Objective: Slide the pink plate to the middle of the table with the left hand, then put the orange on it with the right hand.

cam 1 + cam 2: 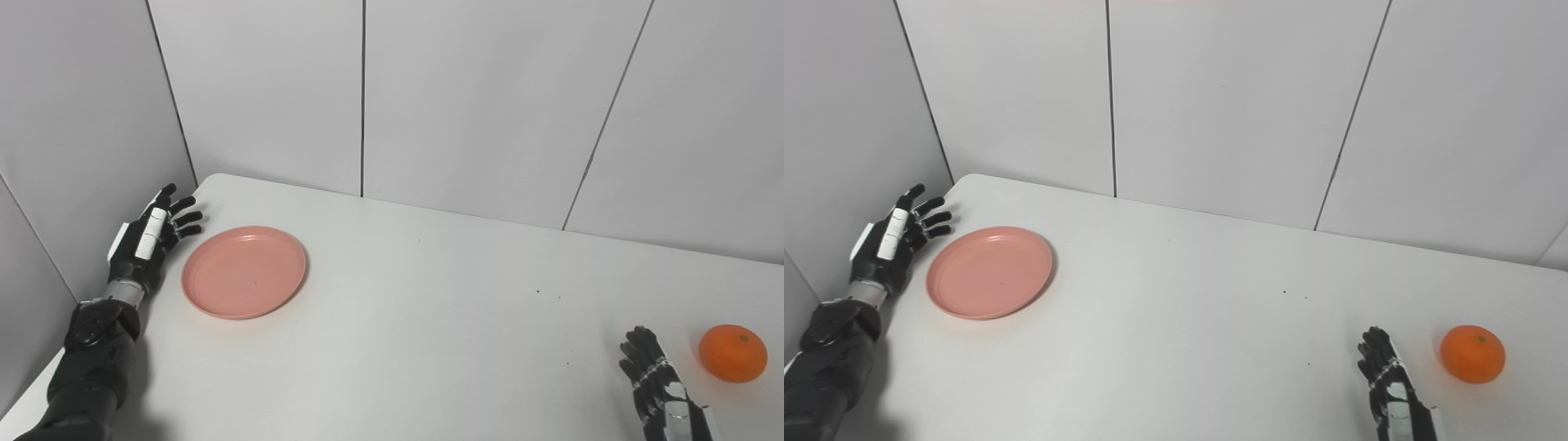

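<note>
Fingers spread on both black robot hands – left hand (149, 239) beside the round pink plastic plate (244, 272) far left, right hand (658, 383) near the orange (733, 353); bare white table (441, 318) between

left hand (149, 236): black fingers, white back plate, silver wrist ring | right hand (658, 383): black, white plate, markings perhaps blurred | forearms: black

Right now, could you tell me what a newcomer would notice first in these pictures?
The pink plate lies at the table's far left, with the open left hand just beside its outer edge. The orange sits near the right edge, beside the open right hand.
</note>
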Robot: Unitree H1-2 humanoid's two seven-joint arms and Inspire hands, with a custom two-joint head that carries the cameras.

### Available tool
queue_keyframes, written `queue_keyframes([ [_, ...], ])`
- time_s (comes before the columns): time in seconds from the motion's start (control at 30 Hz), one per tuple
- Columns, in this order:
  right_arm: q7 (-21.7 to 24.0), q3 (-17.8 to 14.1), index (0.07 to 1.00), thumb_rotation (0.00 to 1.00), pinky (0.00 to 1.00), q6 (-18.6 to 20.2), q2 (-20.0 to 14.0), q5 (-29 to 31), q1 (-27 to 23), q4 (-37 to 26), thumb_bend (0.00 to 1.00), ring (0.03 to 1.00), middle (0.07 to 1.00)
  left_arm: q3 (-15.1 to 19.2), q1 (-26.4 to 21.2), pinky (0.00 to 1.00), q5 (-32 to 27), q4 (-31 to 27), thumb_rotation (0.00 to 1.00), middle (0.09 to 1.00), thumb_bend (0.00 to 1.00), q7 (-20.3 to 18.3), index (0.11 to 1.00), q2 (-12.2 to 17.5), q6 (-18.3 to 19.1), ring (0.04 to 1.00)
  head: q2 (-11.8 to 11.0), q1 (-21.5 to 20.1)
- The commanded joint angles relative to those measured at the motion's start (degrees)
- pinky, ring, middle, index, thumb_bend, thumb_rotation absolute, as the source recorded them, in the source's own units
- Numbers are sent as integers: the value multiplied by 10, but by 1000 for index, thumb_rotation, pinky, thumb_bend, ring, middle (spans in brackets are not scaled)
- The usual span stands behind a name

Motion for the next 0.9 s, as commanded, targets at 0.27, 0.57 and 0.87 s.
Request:
queue_keyframes([
  [0.27, 5, 17, 906, 960, 954, -5, 22, 6, 38, 47, 831, 931, 931, -23, 18, 829, 14, -82, 799, 881, 1000, 2, 948, -17, 22, 832, 4, -3],
  [0.57, 4, 18, 909, 968, 947, -1, 21, 4, 41, 40, 812, 930, 930, -29, 39, 867, 10, -127, 810, 928, 1000, 3, 991, -31, 63, 894, 7, -4],
  [0.87, 3, 18, 907, 965, 948, -2, 20, 3, 42, 41, 812, 928, 925, -32, 44, 912, 16, -129, 846, 962, 1000, 7, 1000, -34, 75, 929, 8, -4],
])
